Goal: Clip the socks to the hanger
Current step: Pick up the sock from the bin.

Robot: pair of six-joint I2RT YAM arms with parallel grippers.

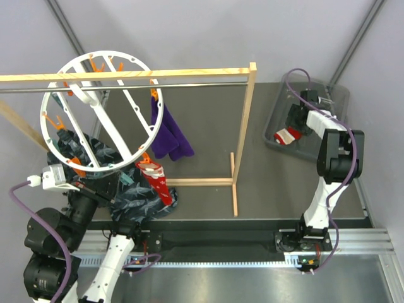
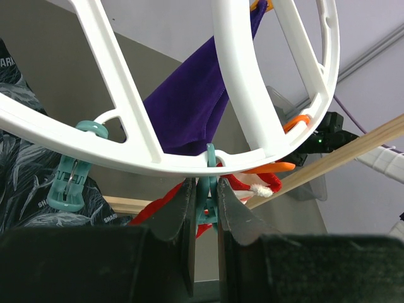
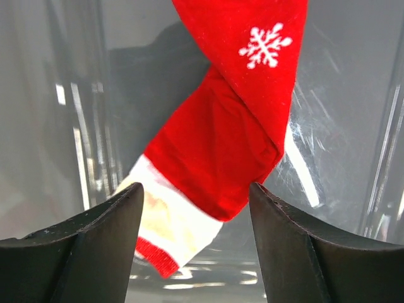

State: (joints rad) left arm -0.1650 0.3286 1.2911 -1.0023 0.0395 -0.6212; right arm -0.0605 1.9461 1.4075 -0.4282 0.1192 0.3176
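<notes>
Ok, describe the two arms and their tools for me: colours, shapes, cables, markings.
Both share one build: chunky black joint housings joined by white links. A purple cable loops along the left arm, another along the right arm. The left arm has a white box near its wrist. The left tool and right tool have matte black wedge-shaped fingers. No readable markings.

Glossy plastic hanger, teal plastic clip, red cloth sock, purple cloth sock, wooden rack
</notes>
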